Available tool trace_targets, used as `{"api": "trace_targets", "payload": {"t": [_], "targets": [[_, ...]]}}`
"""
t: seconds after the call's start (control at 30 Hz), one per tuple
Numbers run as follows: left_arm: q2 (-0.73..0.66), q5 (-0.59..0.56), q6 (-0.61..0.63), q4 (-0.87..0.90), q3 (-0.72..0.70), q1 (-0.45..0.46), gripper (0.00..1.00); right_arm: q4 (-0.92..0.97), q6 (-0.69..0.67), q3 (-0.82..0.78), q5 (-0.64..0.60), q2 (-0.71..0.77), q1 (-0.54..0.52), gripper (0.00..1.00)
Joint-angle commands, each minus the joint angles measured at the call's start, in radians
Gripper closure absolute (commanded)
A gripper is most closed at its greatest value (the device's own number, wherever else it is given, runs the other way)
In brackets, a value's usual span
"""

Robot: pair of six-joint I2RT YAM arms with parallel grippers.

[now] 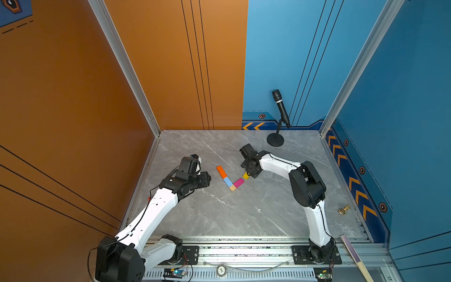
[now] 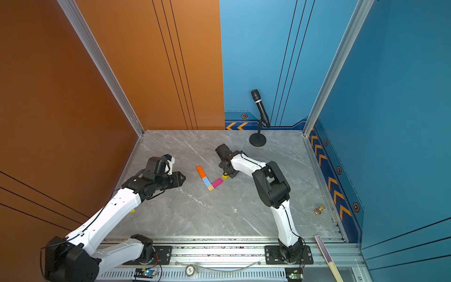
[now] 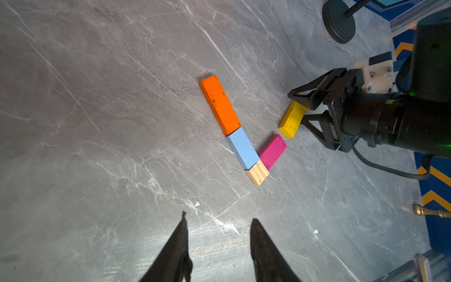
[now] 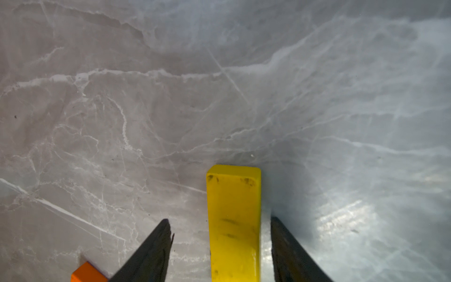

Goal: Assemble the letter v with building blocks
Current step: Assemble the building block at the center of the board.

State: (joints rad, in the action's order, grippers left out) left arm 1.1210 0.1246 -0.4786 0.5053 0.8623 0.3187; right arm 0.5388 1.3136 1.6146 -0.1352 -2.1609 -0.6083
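The orange block (image 1: 221, 171), the light blue block (image 1: 227, 181) and the wood block (image 1: 232, 187) lie end to end in one slanted line. A pink block (image 1: 238, 182) angles up from the wood block as the other arm of the letter v (image 3: 257, 171). Just beyond the pink block lies the yellow block (image 4: 234, 219), with a small gap between them in the left wrist view. My right gripper (image 4: 220, 219) straddles the yellow block, open, with table showing on both sides of it. Left of the blocks, my left gripper (image 3: 219, 218) hovers over bare table, open and with nothing in it.
A microphone on a round stand (image 1: 275, 140) stands at the back right. A brass knob (image 1: 343, 209) lies near the right wall. A metal rail (image 1: 244, 251) runs along the front edge, with a thin stick (image 1: 356, 256) across its right end.
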Motion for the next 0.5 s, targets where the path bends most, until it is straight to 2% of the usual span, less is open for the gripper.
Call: {"api": "trace_targets", "payload": {"t": [0.0,0.07,0.2,0.47], "targets": [[-0.016,0.019,0.018,0.024,-0.018,-0.011,0.57,0.036,0.0,-0.011,0.007,0.01,-0.003,0.28],[-0.017,0.02,0.018,0.024,-0.017,-0.011,0.57,0.028,-0.001,-0.022,0.014,0.025,-0.004,0.22],[-0.018,0.021,0.02,0.024,-0.02,-0.012,0.57,0.011,-0.011,-0.047,0.009,0.054,-0.004,0.01],[-0.027,0.021,0.017,0.024,-0.023,-0.015,0.57,-0.006,-0.043,-0.076,-0.002,0.137,-0.004,0.01]]}}
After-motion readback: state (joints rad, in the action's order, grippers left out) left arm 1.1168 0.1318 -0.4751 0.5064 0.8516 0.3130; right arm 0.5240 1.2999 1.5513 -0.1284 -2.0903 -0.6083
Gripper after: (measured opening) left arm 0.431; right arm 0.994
